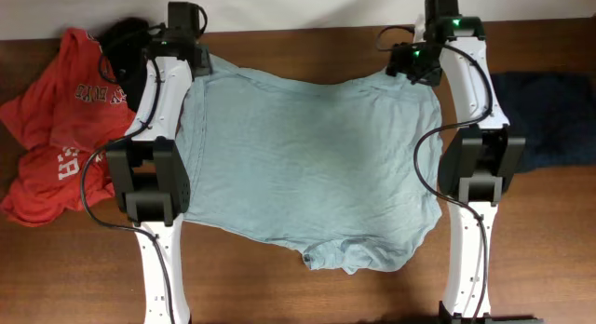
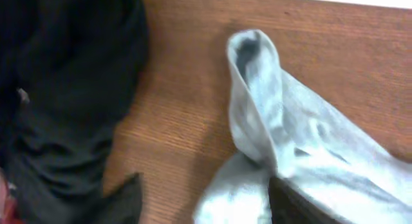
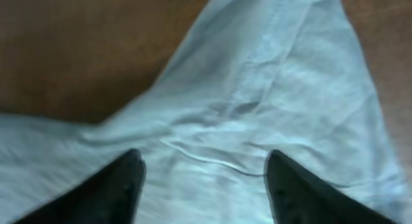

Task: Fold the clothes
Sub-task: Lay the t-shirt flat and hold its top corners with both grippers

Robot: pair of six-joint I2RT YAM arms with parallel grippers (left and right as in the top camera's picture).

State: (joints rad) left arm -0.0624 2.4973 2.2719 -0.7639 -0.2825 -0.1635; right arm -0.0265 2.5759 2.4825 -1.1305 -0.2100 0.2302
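From overhead, the pale grey-blue T-shirt (image 1: 307, 166) lies spread flat on the middle of the table (image 1: 279, 301), between the two arms. Its near hem is bunched and rumpled toward the table's near edge. The left gripper (image 1: 191, 47) sits at the shirt's far left corner and the right gripper (image 1: 416, 61) at its far right corner. Red tees (image 1: 56, 138) are heaped at the left edge, a black garment (image 1: 126, 45) lies by the far left corner, and a navy garment (image 1: 549, 119) lies at the right edge.

In the left wrist view, the jaws appear to stand apart, with pale cloth low between them and nothing pinched. A loop of the shirt's edge (image 2: 254, 63) stands up off the wood, and the black garment (image 2: 64, 89) lies just beside it.

In the right wrist view, the two black fingertips (image 3: 122, 185) are plainly apart above wrinkled shirt cloth, and they clamp nothing.

Several things could go wrong from here. If the left jaws close carelessly, they could catch the black garment along with the shirt, or take only the raised loop and drag one layer. The right jaws, closing on cloth that lies flat, may pinch too little, so that corner slips out during a lift. If one corner is held and the other lost, the shirt would skew. The rumpled near hem would then be folded in crooked.
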